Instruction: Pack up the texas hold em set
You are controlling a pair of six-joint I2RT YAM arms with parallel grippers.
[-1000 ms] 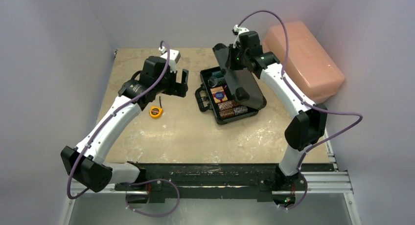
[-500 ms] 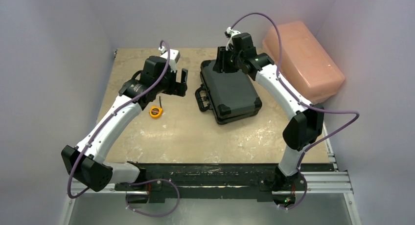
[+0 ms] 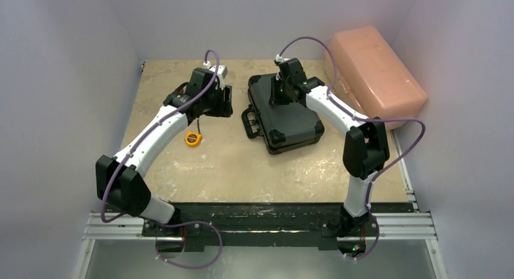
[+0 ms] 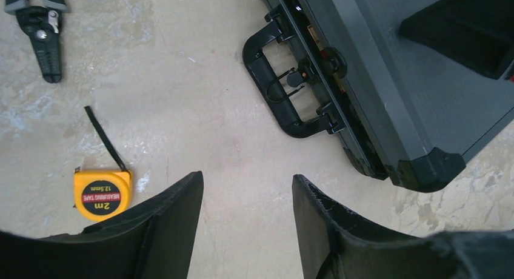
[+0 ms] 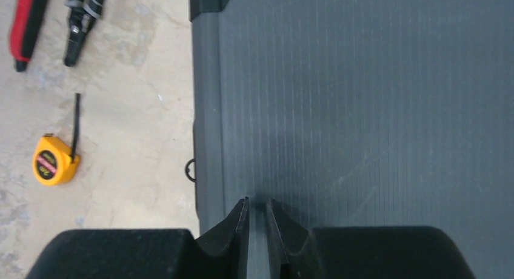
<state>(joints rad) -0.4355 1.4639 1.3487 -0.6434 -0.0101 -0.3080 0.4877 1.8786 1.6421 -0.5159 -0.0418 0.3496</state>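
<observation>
Seen from above, the black briefcase (image 3: 288,118) of the poker set is lying with its lid down near the centre of the beige worktop (image 3: 230,164), a little toward the upper right. Its handle (image 4: 271,92) is pointing to the left of the frame.

My right tool (image 5: 256,201) is hanging over the upper part of the ribbed lid. Its two fingers are drawn almost together, leaving only a thin slit, and are holding nothing. I cannot tell whether the tips are touching the lid.

My left tool (image 4: 246,181) is hovering left of the case, near the handle, above bare worktop. Its fingers are standing wide apart with nothing between them.

A yellow tape measure (image 4: 102,194) is lying at the lower left of the left wrist view, its short black strap trailing upward. Pliers (image 4: 45,33) are lying at the upper left of that view, well apart from the case. A large pink box (image 3: 376,70) is sitting at the upper right of the overhead view, near the case.
</observation>
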